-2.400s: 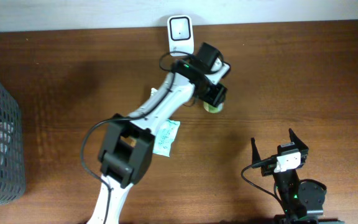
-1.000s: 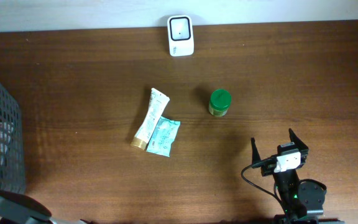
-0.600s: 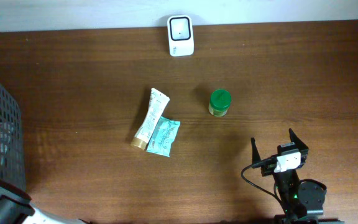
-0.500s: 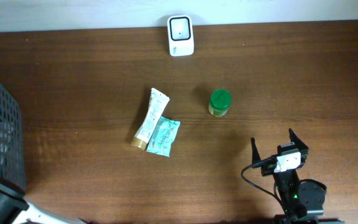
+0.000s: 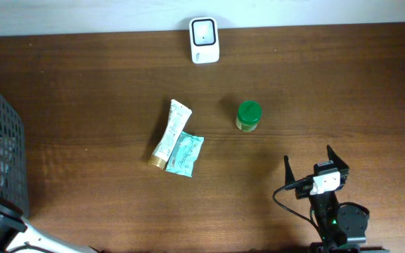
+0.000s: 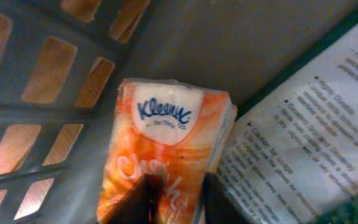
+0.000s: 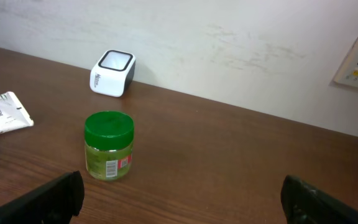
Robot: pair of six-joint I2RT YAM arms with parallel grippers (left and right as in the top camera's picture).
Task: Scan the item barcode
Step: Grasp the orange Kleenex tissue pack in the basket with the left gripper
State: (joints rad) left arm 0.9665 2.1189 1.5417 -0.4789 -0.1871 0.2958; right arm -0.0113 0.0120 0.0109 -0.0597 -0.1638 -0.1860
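Down inside the grey basket (image 6: 55, 118), its mesh wall is left of the left gripper (image 6: 176, 202); a printed white packet (image 6: 291, 137) crowds its right; the fingers (image 6: 143, 198) pinch the near end of the orange Kleenex pack (image 6: 166, 118); the right gripper (image 7: 180, 185) is spread wide, with the green-lidded jar (image 7: 109, 145) ahead-left.

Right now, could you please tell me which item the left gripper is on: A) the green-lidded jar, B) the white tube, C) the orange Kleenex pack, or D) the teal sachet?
C: the left wrist view shows the orange Kleenex pack lying in the grey basket, with the left gripper closed on its lower end.
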